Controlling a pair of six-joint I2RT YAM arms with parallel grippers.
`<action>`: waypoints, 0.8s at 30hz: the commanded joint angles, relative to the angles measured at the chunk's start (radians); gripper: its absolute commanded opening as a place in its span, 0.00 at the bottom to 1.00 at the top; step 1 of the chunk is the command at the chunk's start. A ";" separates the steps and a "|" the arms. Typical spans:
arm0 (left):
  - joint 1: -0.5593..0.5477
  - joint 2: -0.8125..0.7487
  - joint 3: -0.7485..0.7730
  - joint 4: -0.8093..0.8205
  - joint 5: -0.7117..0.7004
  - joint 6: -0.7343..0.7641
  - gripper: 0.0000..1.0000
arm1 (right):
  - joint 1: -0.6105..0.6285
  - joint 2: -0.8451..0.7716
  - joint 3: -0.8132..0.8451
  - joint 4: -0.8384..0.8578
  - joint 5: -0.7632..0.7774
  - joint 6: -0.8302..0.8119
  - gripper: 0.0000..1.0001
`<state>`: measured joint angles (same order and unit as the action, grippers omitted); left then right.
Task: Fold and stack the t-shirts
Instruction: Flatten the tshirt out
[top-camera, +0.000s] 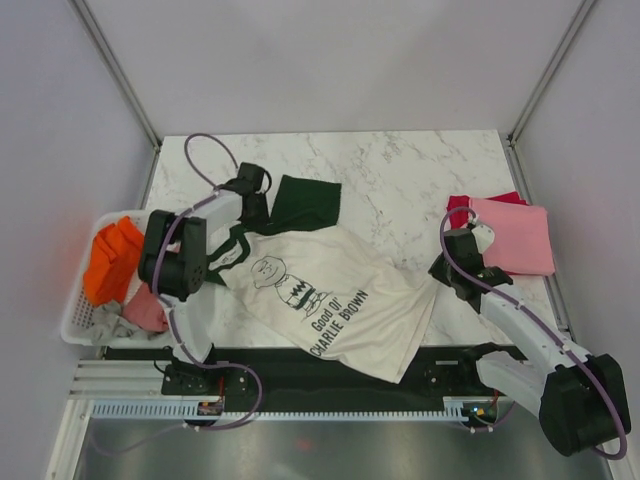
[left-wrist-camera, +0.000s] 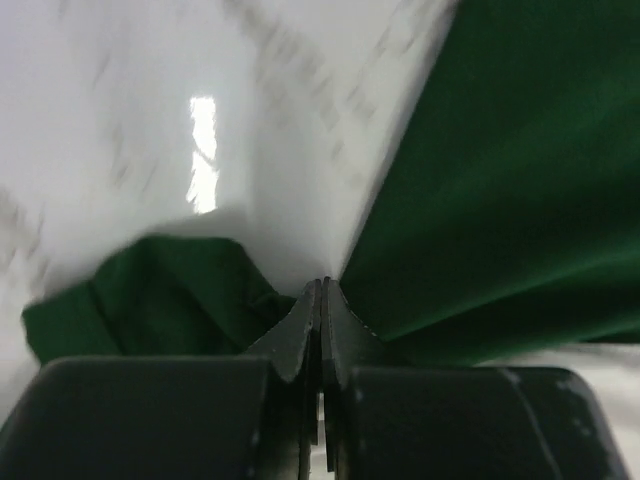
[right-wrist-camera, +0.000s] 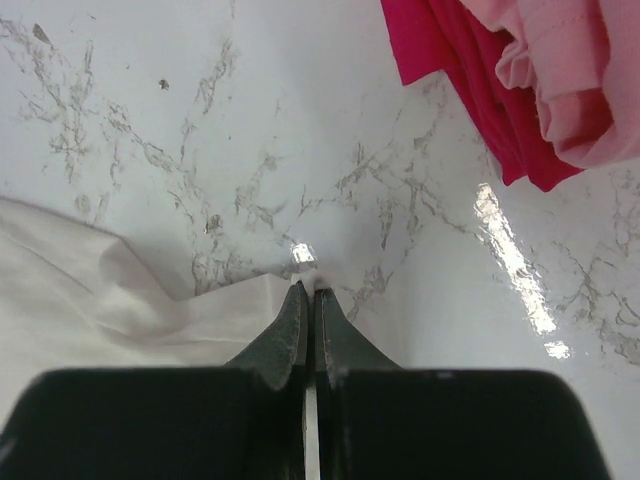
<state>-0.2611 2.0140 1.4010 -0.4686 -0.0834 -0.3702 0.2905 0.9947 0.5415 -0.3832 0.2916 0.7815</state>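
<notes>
White marble table (top-camera: 400, 170) with grey lines, pale walls all round. Big cream t-shirt (top-camera: 330, 300) spread flat across the near middle, lying a bit slanted, black cartoon boy and black words facing up. One dark green sleeve (top-camera: 305, 200) sticking out at its far left corner, flat on the marble.

At that sleeve, by the neck of the shirt: left claw (top-camera: 256, 212). Seen from the left wrist camera, both fingers (left-wrist-camera: 300, 330) pressed tight together, pinching green cloth at the tips, more green bunched up just to the left. Closed on the cream t-shirt.

Low at the right edge of the same shirt: right claw (top-camera: 440, 270). Seen from the right wrist camera, black fingers (right-wrist-camera: 290, 330) pressed together with a thin bit of cream cloth caught at the tips, bare marble beyond. Closed on the cream t-shirt too.

Pink t-shirt (top-camera: 515, 235) folded at the far right of the table, lying on top of a crimson t-shirt (top-camera: 458, 207) that peeks out at the left and far sides. Both apart from the cream one, just beyond the right claw.

White basket (top-camera: 75, 315) at the left side, beside the table. Orange t-shirt (top-camera: 115, 255) heaped at the far end of it, dusty-rose t-shirt (top-camera: 148, 310) and grey t-shirt (top-camera: 108, 322) crumpled at the near end.
</notes>
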 joint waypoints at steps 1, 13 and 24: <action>0.081 -0.227 -0.256 0.097 -0.012 -0.082 0.02 | -0.007 0.022 0.023 -0.011 0.023 0.001 0.00; 0.099 -0.307 -0.269 0.148 0.007 -0.069 0.80 | -0.017 0.028 0.046 -0.017 0.032 -0.027 0.00; 0.103 0.111 0.286 -0.034 0.017 -0.026 0.77 | -0.017 0.065 0.081 -0.008 -0.009 -0.044 0.00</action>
<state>-0.1627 2.0056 1.5368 -0.4282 -0.0696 -0.4313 0.2771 1.0538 0.5678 -0.4019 0.2882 0.7536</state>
